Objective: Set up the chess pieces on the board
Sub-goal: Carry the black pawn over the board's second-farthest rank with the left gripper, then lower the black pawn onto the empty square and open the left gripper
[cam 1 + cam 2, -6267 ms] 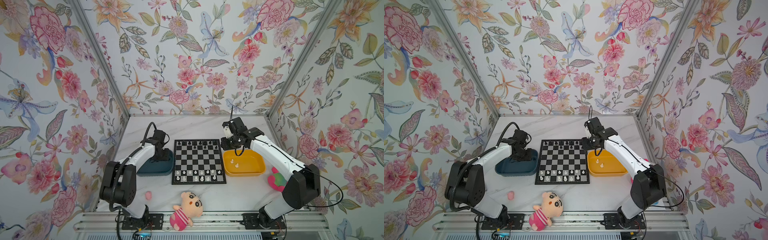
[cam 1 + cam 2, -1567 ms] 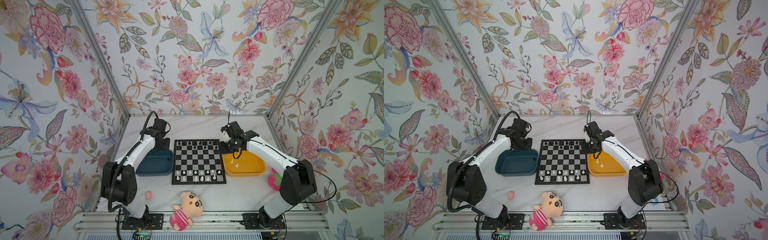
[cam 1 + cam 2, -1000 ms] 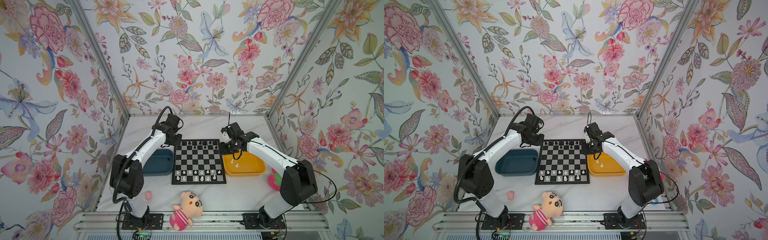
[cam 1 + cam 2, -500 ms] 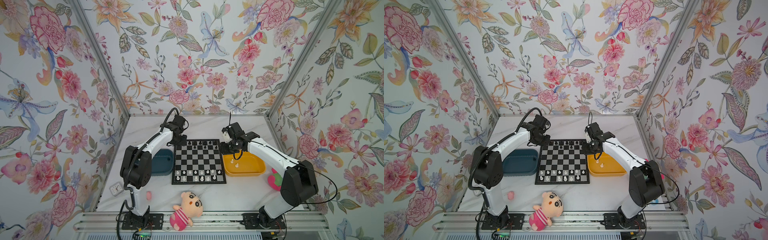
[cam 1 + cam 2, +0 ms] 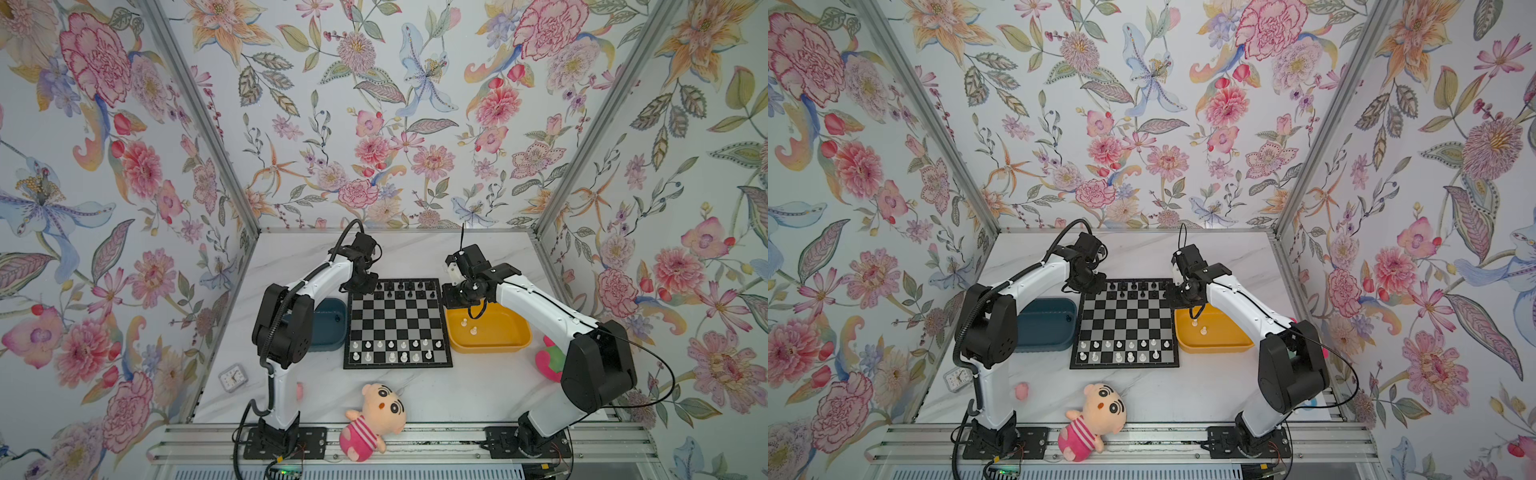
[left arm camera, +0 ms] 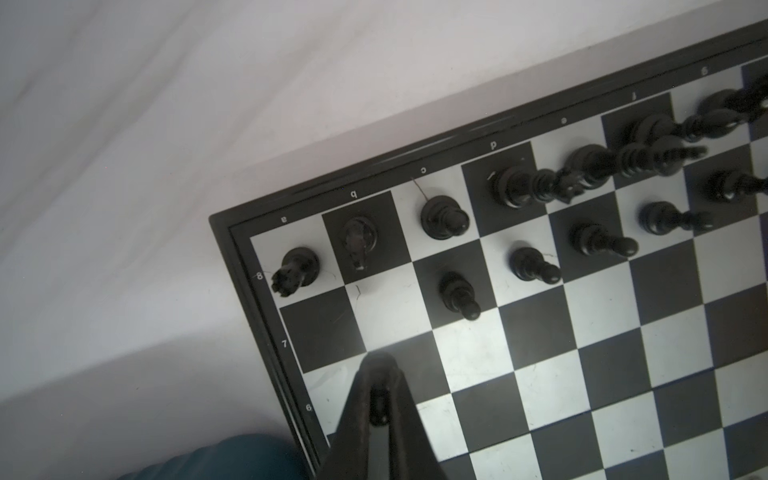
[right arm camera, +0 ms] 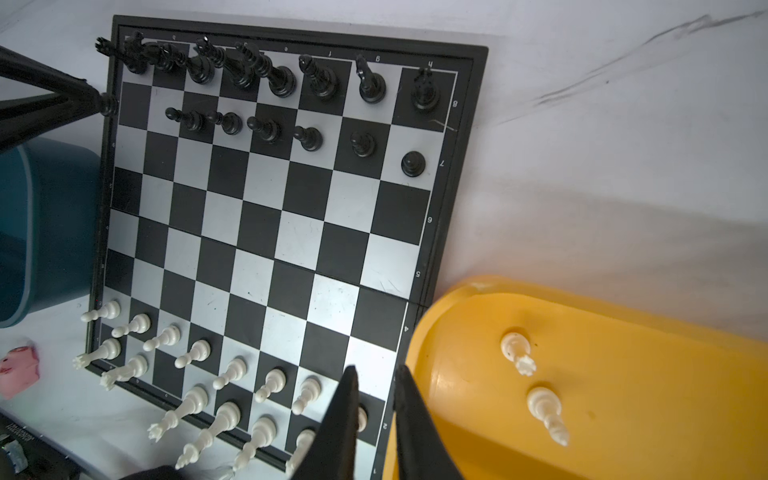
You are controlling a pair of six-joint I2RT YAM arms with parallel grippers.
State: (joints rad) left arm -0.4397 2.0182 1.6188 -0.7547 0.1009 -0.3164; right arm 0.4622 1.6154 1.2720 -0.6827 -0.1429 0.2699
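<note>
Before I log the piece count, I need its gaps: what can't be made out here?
Blue tray: contents partly hidden by the left arm in both top views.
Black piece in left gripper: kind unclear, fingers cover it in left wrist view.
White corner pieces: behind right gripper, cut by the edge, right wrist view.

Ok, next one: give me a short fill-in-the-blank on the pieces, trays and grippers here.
1. Two white pieces lie in the ___ tray.
2. The pawn clamped in the left gripper is ___ in colour.
3. ___ black pawns stand in their row on the board.
Missing words: yellow; black; six.
</note>
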